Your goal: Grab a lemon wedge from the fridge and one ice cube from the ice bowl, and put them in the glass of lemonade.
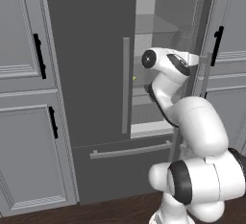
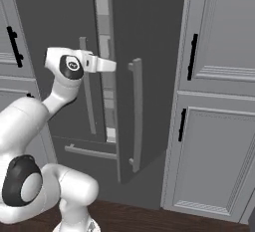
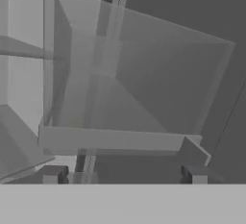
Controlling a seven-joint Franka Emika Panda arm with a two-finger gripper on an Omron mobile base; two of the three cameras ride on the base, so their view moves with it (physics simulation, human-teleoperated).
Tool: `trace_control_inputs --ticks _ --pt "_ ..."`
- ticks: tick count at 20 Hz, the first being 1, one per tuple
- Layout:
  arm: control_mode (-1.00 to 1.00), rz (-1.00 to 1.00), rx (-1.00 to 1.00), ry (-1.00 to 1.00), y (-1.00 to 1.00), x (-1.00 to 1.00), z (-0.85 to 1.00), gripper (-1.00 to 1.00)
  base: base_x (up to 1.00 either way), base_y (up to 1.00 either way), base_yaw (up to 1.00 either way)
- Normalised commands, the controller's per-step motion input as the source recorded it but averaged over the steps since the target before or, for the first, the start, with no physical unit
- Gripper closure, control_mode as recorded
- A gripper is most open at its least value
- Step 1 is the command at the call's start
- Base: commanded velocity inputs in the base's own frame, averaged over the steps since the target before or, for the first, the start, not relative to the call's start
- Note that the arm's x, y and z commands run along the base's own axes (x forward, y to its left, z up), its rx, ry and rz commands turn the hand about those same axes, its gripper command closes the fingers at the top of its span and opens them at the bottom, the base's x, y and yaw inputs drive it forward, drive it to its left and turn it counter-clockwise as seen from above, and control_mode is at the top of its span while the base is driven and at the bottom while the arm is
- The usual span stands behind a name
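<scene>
The lemon wedge [image 1: 134, 78] registers in the left base view as a tiny bright yellow speck just past the inner edge of the closed left door, at mid-shelf height inside the fridge [image 1: 86, 74]; it is too small to give its crescent shape or the direction of its long axis. From that speck the arm's wrist lies just to the right and slightly higher, with the hand pointing right, at the inner side of the partly open right door, so the wedge is judged to lie to the left of the fingers [image 3: 53, 174] and somewhat below them. The coming move is a swing out to the right with the door bins, rather than left and down to the wedge. In the hand view the two dark finger tips stand wide apart with nothing between them. Directly ahead of them sits a translucent grey shelf bin [image 3: 115, 139], box-shaped, with a thick smooth front lip and see-through walls; no yellowish tint shows through it. The fridge interior is pale, with flat glass shelves [image 1: 153, 26]. The outer skin of the fridge is matte dark grey, fitted with a long vertical grey bar handle [image 1: 126, 83] and a horizontal bar on the bottom drawer [image 1: 129, 150]. The right door [image 2: 149, 52] stands swung outward. Light grey panelled cabinets [image 1: 19, 50] with short black handles flank the fridge on both sides, above a dark wooden floor [image 2: 139, 218].
</scene>
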Motion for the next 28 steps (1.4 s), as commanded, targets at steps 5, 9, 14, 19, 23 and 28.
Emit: trace_control_inputs --ticks 5,9,14,19,23,28 --pt "-1.0 0.0 0.08 0.02 -1.0 0.37 -0.4 -1.0 0.0 0.0 0.0" --pt "-1.0 0.0 0.11 0.0 -1.0 -0.03 -0.26 -1.0 0.0 0.0 0.0" --pt "-1.0 -0.03 0.15 -0.08 -1.0 -0.7 0.0 -1.0 0.0 0.0 0.0" --pt "-1.0 -0.06 0.16 -0.09 -1.0 -0.91 0.0 -1.0 0.0 0.0 0.0" --pt "-1.0 -0.08 0.15 -0.05 -1.0 -0.63 0.0 -1.0 0.0 0.0 0.0" --pt "-1.0 -0.03 0.06 -0.16 -0.48 -0.79 0.2 -1.0 0.0 0.0 0.0"
